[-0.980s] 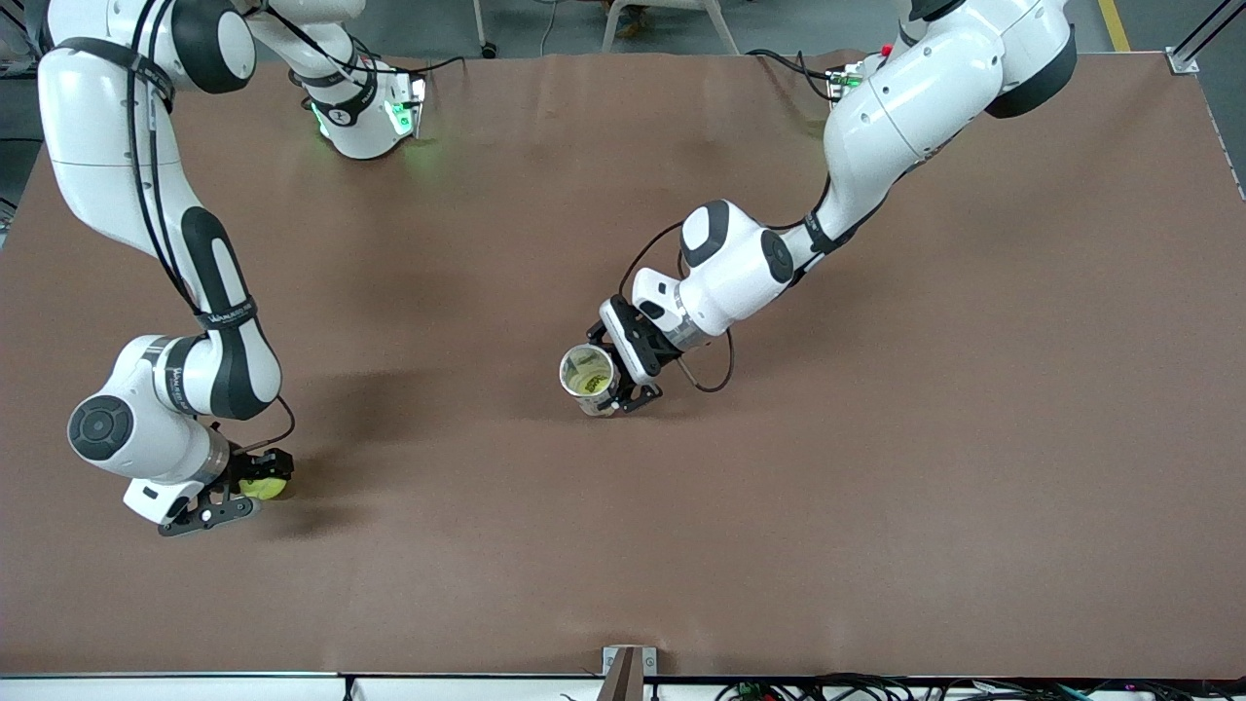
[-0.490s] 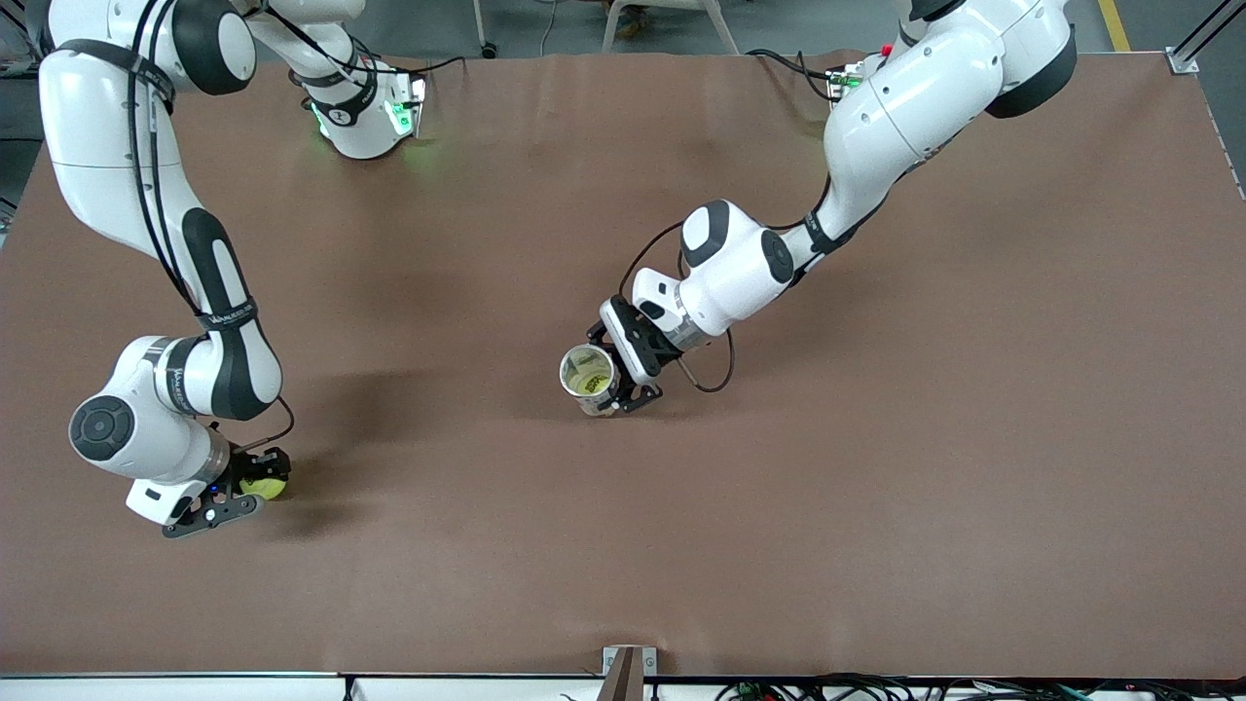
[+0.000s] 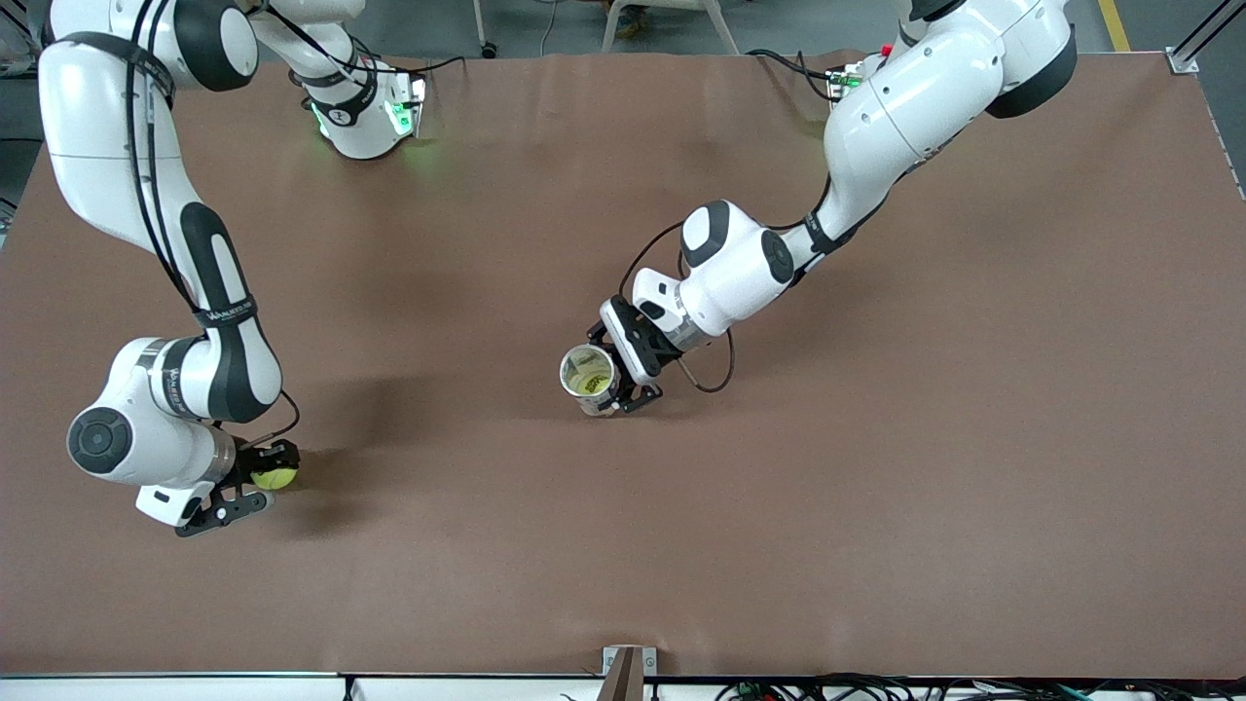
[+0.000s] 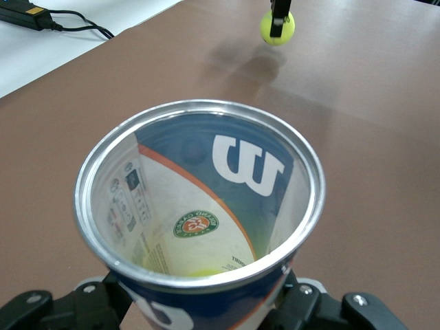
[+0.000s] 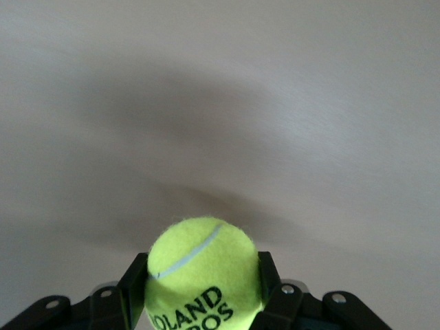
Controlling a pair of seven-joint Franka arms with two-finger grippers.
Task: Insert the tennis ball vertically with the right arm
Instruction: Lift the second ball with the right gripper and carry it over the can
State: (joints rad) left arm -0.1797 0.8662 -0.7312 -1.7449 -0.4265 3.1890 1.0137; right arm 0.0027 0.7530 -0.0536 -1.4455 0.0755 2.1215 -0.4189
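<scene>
A yellow-green tennis ball [image 3: 275, 478] printed "ROLAND" sits between the fingers of my right gripper [image 3: 261, 487], which is shut on it just above the brown table, near the right arm's end. In the right wrist view the ball [image 5: 199, 251] fills the gap between the black fingers [image 5: 134, 282]. At mid-table a Wilson tennis ball can [image 3: 588, 374] stands upright with its mouth open, and my left gripper [image 3: 623, 385] is shut round its lower wall. The left wrist view looks into the can [image 4: 247, 165], where something yellow-green shows at the bottom. That view also shows the held ball [image 4: 278, 29] farther off.
The brown table [image 3: 876, 487] stretches wide between the two grippers. A metal bracket [image 3: 628, 667] sits at the table's edge nearest the front camera. A black power adapter with cables [image 4: 24, 14] lies on a white surface past the table edge.
My right gripper has shut on the tennis ball and risen a little with it, shifting slightly toward the can. The left arm and the can have not moved.
</scene>
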